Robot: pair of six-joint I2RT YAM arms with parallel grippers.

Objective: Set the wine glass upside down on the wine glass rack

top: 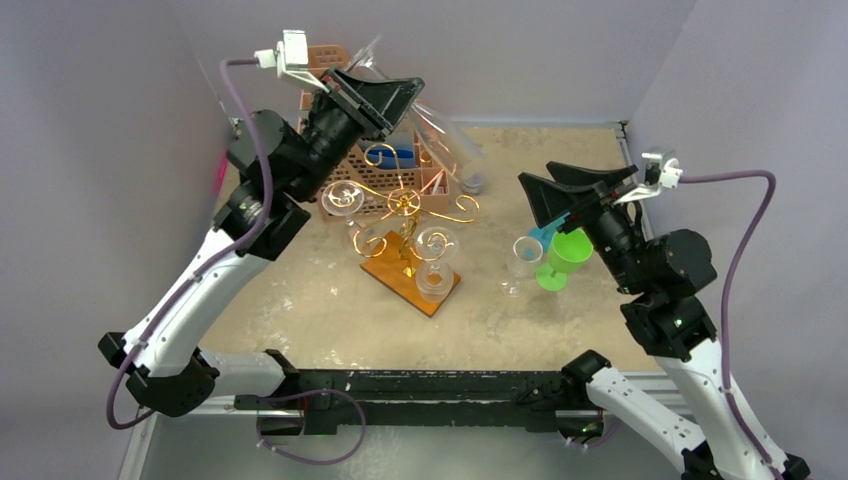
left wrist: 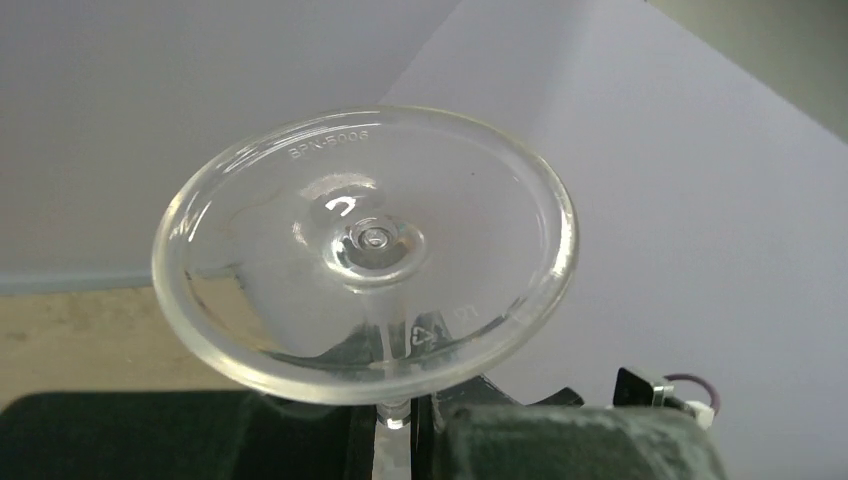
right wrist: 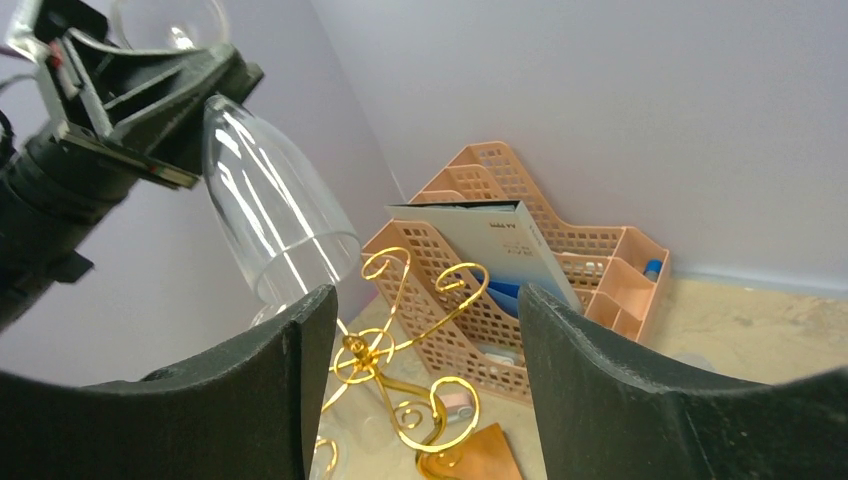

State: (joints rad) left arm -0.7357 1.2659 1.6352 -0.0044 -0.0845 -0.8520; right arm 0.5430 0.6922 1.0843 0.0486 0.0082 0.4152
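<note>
While left jaws pinch wine glass (left wrist: 365,250) stem, bowl points down | right jaws: wide, empty

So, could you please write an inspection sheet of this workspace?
Surface: beige mottled table, nothing spilled seen.
Job's things: clear stemmed wine glass raised and tilted, near the gold wire rack on its brown wooden base; not yet on it.
Clutter: peach perforated plastic organizer behind the rack; green plastic goblet and small clear glass to its right; two more clear glasses at the rack's arms.
Claws: left claw shut on the raised glass's stem; right claw open, empty.
Cables: purple cable from each wrist, clear of the rack.
Surroundings: plain lilac walls; nothing else seen.
</note>
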